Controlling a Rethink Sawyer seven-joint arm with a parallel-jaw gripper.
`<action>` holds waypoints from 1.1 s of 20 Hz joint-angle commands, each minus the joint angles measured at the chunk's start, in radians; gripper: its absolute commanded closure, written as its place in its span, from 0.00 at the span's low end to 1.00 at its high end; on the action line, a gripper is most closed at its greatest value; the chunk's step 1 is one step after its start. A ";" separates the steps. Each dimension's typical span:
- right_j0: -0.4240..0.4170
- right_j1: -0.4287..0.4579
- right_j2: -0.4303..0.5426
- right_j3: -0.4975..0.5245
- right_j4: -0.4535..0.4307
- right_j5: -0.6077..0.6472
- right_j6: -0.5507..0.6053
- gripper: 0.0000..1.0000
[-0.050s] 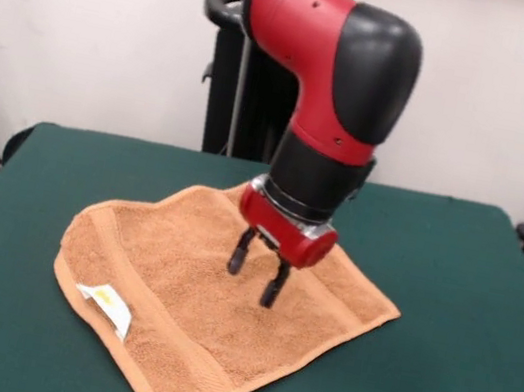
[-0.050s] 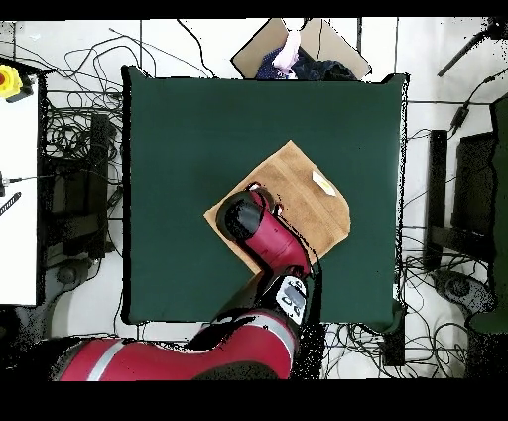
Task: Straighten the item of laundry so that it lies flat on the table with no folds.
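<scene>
A: Where is the towel [image 1: 221, 316], and how does it lie?

B: The orange-tan towel sits on the dark green counter [image 1: 468, 293], around the counter's middle and well clear of every edge. It lies turned like a diamond. Most of it looks flat, but the corner nearest the white label [image 1: 106, 303] is rounded and raised, as if the cloth is tucked or bunched there. A ridge also runs along the border beside that corner.

A: And the robot?

B: The red and black arm [image 1: 337, 57] reaches down over the towel's centre. Its gripper [image 1: 256, 274] points downward with the two dark fingers [image 1: 241, 253] spread apart, nothing between them. The tips are at or just above the cloth; I cannot tell whether they touch it.

A: Why there?

B: My guess is that it is between grasps: open over the flat middle, with the bunched corner by the label yet to be pulled out.
</scene>
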 commanded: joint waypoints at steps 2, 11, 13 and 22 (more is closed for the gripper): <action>-0.019 0.000 0.165 0.059 -0.040 -0.037 0.239 0.00; 0.069 0.025 0.031 -0.006 -0.033 0.132 0.197 0.00; 0.073 0.048 0.013 -0.047 -0.036 0.161 0.184 0.00; 0.068 0.099 -0.031 -0.127 -0.049 0.222 0.176 0.00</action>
